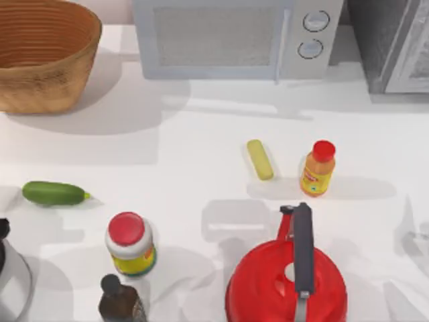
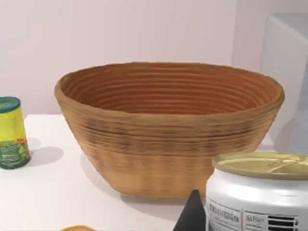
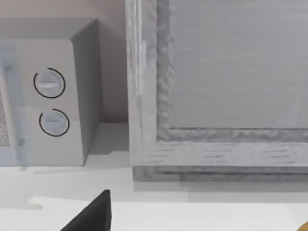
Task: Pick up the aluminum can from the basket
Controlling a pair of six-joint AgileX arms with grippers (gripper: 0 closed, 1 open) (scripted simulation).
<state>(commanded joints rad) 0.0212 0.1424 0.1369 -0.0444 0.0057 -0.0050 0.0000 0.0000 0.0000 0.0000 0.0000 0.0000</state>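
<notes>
The aluminum can (image 2: 260,202), white with printed marks and a dull gold top, sits very close in the left wrist view, outside the basket and in front of it. My left gripper (image 2: 248,224) is shut on the can. One dark fingertip (image 2: 191,216) presses its side, and the can hides the other. The basket (image 1: 40,60) is a wide woven wicker bowl at the table's far left corner. Its ribbed inside (image 2: 168,89) holds nothing that I can see. My right gripper (image 3: 197,226) is open and idle, facing the microwave and the grey cabinet.
A microwave (image 1: 228,37) and a grey cabinet (image 1: 395,40) line the back. On the table lie a cucumber (image 1: 53,193), a yellow bar (image 1: 259,159), an orange bottle (image 1: 318,168), a red-lidded jar (image 1: 131,245), a dark bottle (image 1: 119,302) and a red kettle (image 1: 287,282). A green-yellow tin (image 2: 10,132) stands beside the basket.
</notes>
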